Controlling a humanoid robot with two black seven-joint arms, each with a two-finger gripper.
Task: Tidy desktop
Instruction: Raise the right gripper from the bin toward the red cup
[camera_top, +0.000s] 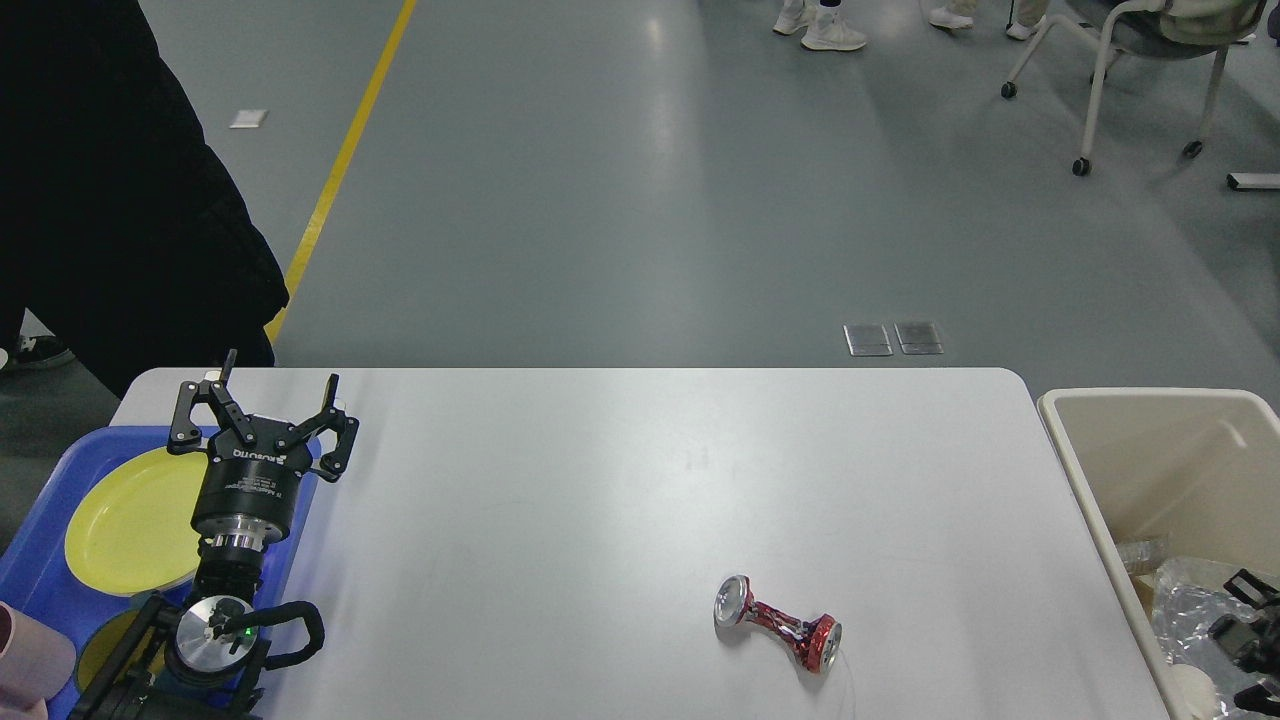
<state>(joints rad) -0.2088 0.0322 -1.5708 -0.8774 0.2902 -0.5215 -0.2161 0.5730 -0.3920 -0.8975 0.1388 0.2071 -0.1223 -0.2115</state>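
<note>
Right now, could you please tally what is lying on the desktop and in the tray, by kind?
Crushed cans on the desktop: 1, the can
Yellow plates in the tray: 2, the plate and a second plate, mostly hidden
Pink cups: 1, the cup
Total: 4
</note>
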